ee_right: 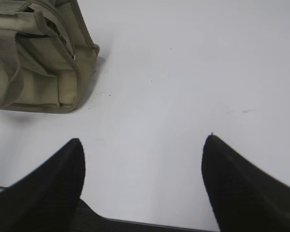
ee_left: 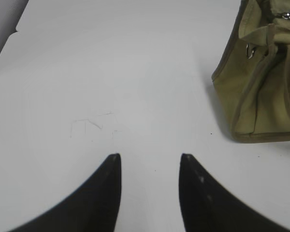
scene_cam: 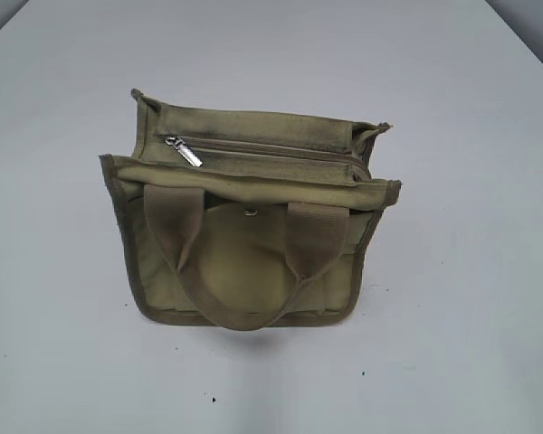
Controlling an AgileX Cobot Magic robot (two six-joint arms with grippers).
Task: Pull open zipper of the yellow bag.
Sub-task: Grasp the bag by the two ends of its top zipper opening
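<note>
Clearly, nothing is grasped yet: the yellow bag (scene_cam: 249,226) stands near the middle of the white table (scene_cam: 471,271), and in the exterior view no arm is visible at all. The zipper (scene_cam: 267,150) runs across the top of the bag and appears closed, with its silver pull tab (scene_cam: 183,151) lying at the 9 o'clock end, flat on the tape.

In the left wrist view our left gripper (ee_left: 150,157) has its fingers partly apart with only bare table between them; the bag sits at about 2 o'clock from them, well apart. In the right wrist view our right gripper (ee_right: 144,140) has its fingers wide apart, also empty, and the bag is at about 10 o'clock.

We see several risks. The tab is small and lies flat, so fingers may close on the tape or on canvas and slip off. The bag is light and soft, we judge; if one gripper pulls the tab toward 3 o'clock while the other does not hold the bag, the whole bag may slide or tip instead of opening. The front handle (scene_cam: 240,258) and the round snap (scene_cam: 251,212) are near and could be caught by mistake.
</note>
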